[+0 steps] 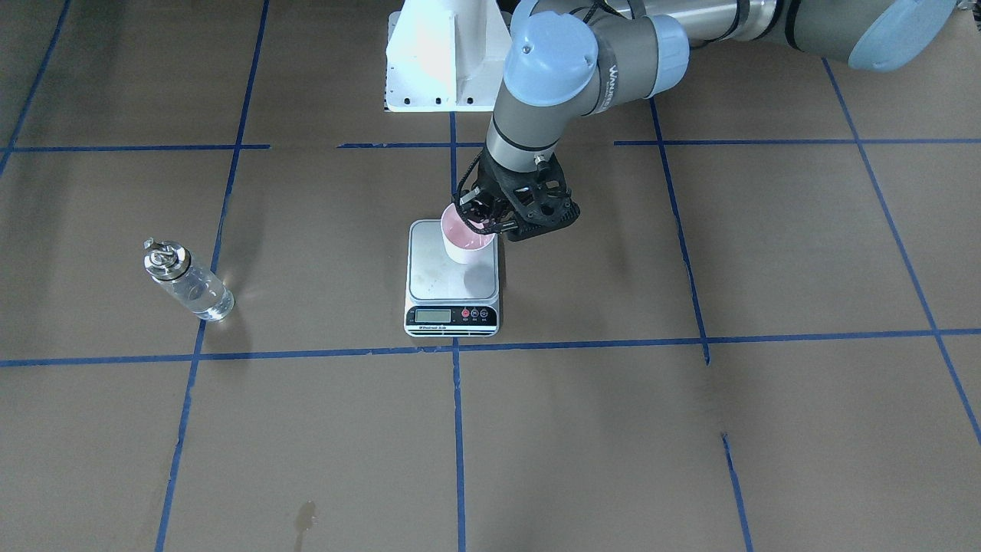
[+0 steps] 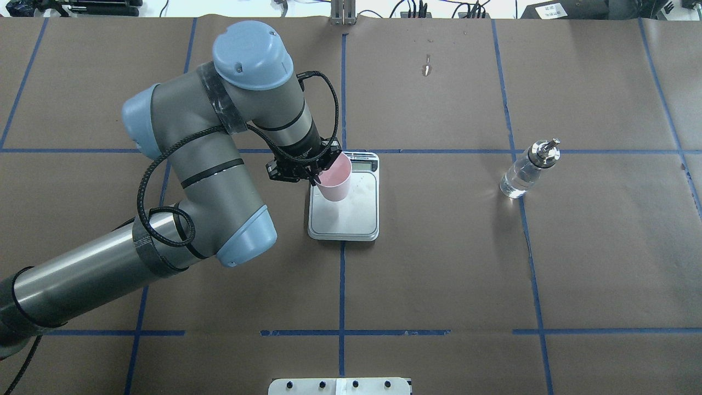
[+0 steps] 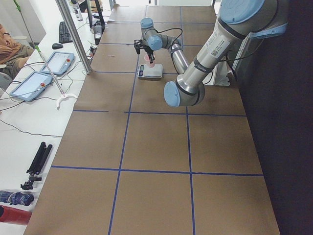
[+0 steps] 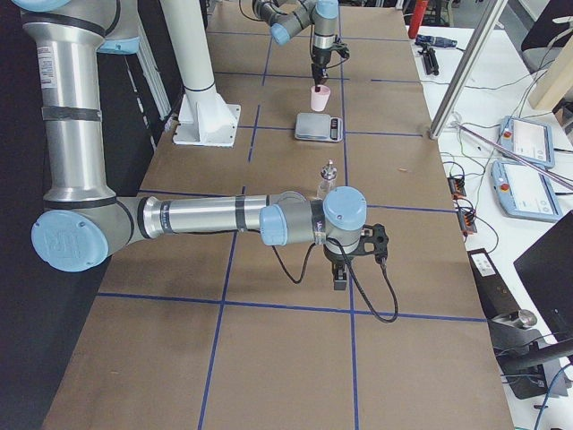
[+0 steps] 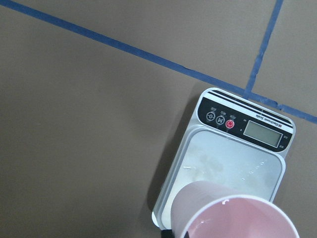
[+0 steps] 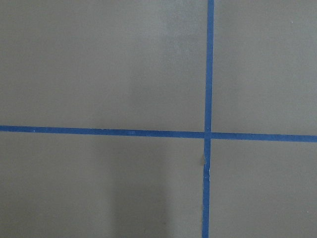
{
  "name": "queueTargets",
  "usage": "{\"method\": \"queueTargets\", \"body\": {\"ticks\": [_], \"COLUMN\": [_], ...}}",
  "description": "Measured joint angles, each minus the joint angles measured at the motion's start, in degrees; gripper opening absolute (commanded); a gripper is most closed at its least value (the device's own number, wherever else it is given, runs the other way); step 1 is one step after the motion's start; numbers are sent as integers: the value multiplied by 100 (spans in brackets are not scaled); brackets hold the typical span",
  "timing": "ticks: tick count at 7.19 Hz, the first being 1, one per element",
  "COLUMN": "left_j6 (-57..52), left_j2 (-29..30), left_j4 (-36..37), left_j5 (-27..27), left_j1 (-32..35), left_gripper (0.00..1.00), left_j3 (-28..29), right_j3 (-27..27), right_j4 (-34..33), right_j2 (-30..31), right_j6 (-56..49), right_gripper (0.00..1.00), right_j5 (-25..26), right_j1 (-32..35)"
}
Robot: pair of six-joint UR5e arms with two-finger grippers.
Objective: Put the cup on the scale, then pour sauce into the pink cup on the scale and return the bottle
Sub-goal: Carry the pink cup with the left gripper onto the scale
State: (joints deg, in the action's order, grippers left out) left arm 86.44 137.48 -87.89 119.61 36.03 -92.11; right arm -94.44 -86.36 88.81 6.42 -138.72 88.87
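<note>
My left gripper (image 1: pixel 481 218) is shut on the rim of the pale pink cup (image 1: pixel 467 241) and holds it upright a little above the scale (image 1: pixel 437 270); the cup's shadow falls on the steel plate. In the overhead view the gripper (image 2: pixel 315 176) holds the cup (image 2: pixel 335 180) over the scale's (image 2: pixel 356 211) left half. The left wrist view shows the cup (image 5: pixel 233 213) above the scale (image 5: pixel 233 163). The clear glass bottle (image 2: pixel 524 173) with its silver spout stands alone on the table (image 1: pixel 188 281). My right gripper (image 4: pixel 341 276) hangs near the table beside the bottle (image 4: pixel 328 179); it is empty, but I cannot tell whether it is open or shut.
The white robot base (image 1: pixel 444 61) stands behind the scale. Blue tape lines (image 1: pixel 460 349) cross the brown table. A small stain (image 1: pixel 306 517) marks the operators' side. Tablets (image 3: pixel 34 85) and cables lie on the side desk.
</note>
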Motion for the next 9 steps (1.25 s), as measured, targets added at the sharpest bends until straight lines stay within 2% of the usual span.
{"method": "queueTargets", "body": {"ticks": [6, 7, 8, 9], "left_j6": [194, 189, 184, 173], "left_j2": [31, 34, 38, 39], "left_j4": [-354, -363, -367, -369], "left_j5": [-289, -313, -321, -323], "left_j1": [-227, -227, -227, -228], "left_gripper": [0, 6, 81, 100], "left_j3": [300, 334, 348, 351], "right_j3": [7, 13, 20, 28], "right_j4": [-3, -3, -3, -3], "right_j2": [3, -3, -8, -10], "right_j6": [0, 0, 0, 0], "right_gripper": [100, 100, 100, 100], "right_j5": [3, 3, 3, 2], "right_j1": [2, 0, -1, -1]}}
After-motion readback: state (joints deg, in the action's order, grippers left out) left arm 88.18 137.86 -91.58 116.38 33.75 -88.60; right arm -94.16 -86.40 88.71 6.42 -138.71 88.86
